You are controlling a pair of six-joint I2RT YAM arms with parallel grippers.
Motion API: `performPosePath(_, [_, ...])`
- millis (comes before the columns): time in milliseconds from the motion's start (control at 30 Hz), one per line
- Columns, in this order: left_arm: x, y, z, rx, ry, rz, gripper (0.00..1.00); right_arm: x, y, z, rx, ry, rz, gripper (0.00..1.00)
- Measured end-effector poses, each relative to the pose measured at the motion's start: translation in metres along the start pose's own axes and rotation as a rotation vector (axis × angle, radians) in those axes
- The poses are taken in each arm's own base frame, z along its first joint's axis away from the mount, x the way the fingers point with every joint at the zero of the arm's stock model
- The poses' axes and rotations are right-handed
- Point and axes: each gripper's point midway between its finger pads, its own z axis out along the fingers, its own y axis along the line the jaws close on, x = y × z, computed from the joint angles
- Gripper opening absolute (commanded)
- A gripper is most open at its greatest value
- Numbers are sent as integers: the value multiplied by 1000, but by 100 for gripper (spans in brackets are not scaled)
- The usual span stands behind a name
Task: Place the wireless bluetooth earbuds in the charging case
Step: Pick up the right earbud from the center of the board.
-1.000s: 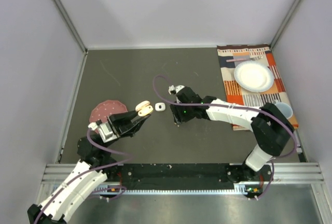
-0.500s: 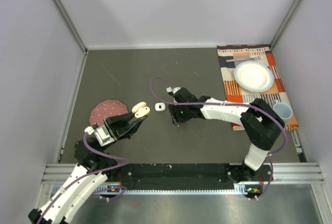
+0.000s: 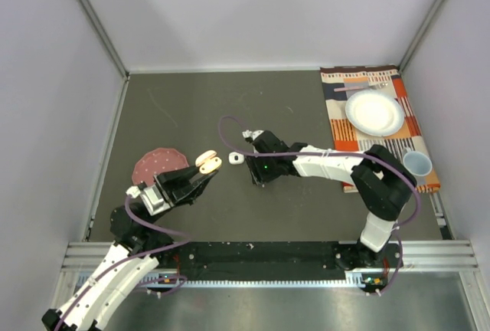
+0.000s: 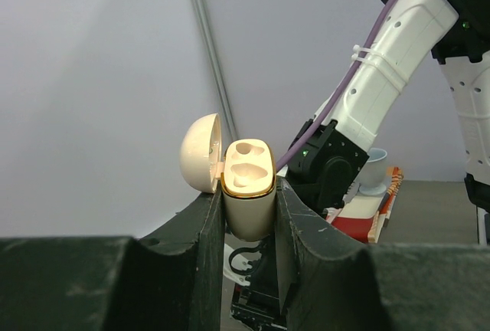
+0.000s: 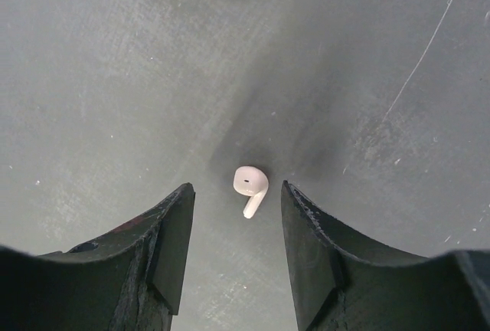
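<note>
Top view, left side: round reddish disc (image 3: 158, 165) flat on the grey table (image 3: 191, 109), by the left arm.

Left gripper (image 4: 249, 220): closed on the body of the pale peach charging case (image 4: 249, 193) and holding it upright, off the table. Both fingers press its sides. The lid (image 4: 200, 153) is hinged open to the left. We see two moulded sockets in the gold-rimmed top, both empty.

Just right of the held case, a white case (image 3: 236, 159) lies on the table, apart from both grippers.

Right gripper (image 5: 236, 187): points down at a slant at the table just right of the white case, jaws partly apart and gripping nothing. One pale peach earbud (image 5: 250, 185) lies on the table between the fingers, stem pointing towards the camera, with a gap visible on each side. A corner of the white case shows at the top edge of the right wrist view. From above we cannot see this earbud; the gripper hides it.

Far right: striped placemat (image 3: 341, 136) carrying a white plate (image 3: 374, 112), a fork (image 3: 360, 84) and a pale cup (image 3: 417, 164).
</note>
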Motion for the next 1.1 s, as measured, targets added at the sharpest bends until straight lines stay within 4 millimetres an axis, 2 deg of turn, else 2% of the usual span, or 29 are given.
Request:
performPosePath(233, [1,0,0,0,4,-2,0,-6,3,1,16,-19,-37,48])
performPosePath(367, [4,0,1,0,12,-6,0,-4,2,2,42,-15,-67,44])
performPosePath(733, [6,1,1,0,20,-10,0,4,-7,10,94,16,-98,43])
performPosePath(1100, [10,1,2,0,30,-16,0,-2,-6,11,99,5,-97,40])
